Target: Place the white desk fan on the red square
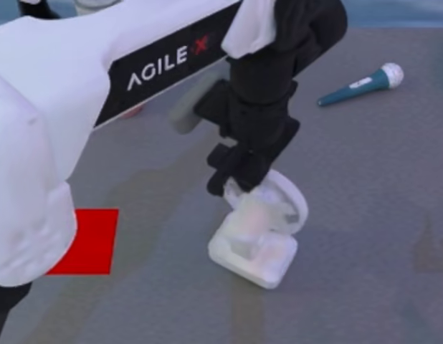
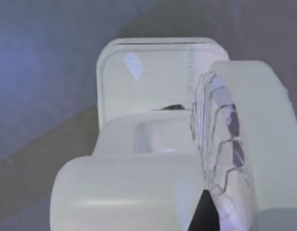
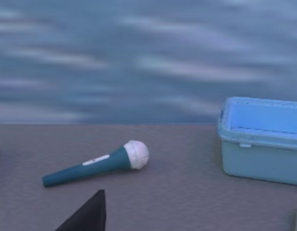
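The white desk fan [image 1: 256,233] stands tilted at the table's middle, its rounded square base [image 1: 254,256] lowest and its round cage toward the right. My left gripper [image 1: 239,172] reaches down from above and is shut on the rim of the fan's cage. Up close in the left wrist view, the fan [image 2: 153,144] fills the picture, with one dark fingertip [image 2: 204,214] pressed beside the cage. The red square [image 1: 89,241] lies flat at the left, well apart from the fan, its left edge hidden under my left arm. My right gripper [image 3: 88,216] is parked outside the top view.
A teal microphone [image 1: 361,84] with a white head lies at the back right, also visible in the right wrist view [image 3: 98,166]. A light blue bin [image 3: 264,142] stands beyond it. A small reddish object sits under my left arm.
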You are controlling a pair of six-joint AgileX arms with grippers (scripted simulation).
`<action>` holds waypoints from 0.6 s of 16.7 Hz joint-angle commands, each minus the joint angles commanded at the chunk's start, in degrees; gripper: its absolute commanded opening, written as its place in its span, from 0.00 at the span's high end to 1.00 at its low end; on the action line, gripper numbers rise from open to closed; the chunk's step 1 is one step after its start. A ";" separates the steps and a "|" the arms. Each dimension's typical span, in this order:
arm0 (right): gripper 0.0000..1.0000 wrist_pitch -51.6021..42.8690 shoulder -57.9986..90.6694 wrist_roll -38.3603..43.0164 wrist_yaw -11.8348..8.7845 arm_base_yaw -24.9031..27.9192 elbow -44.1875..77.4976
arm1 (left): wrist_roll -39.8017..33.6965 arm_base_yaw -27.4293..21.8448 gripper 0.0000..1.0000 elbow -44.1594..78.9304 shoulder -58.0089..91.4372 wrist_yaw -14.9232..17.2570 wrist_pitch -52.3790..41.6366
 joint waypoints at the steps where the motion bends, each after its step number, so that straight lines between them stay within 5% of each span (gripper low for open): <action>1: 0.00 0.00 0.00 0.00 0.00 0.00 0.00 | -0.08 0.13 1.00 1.94 0.43 0.01 -1.60; 10: 0.00 0.00 0.00 0.00 0.00 0.00 0.00 | 0.09 0.98 1.00 14.97 2.62 0.04 -11.66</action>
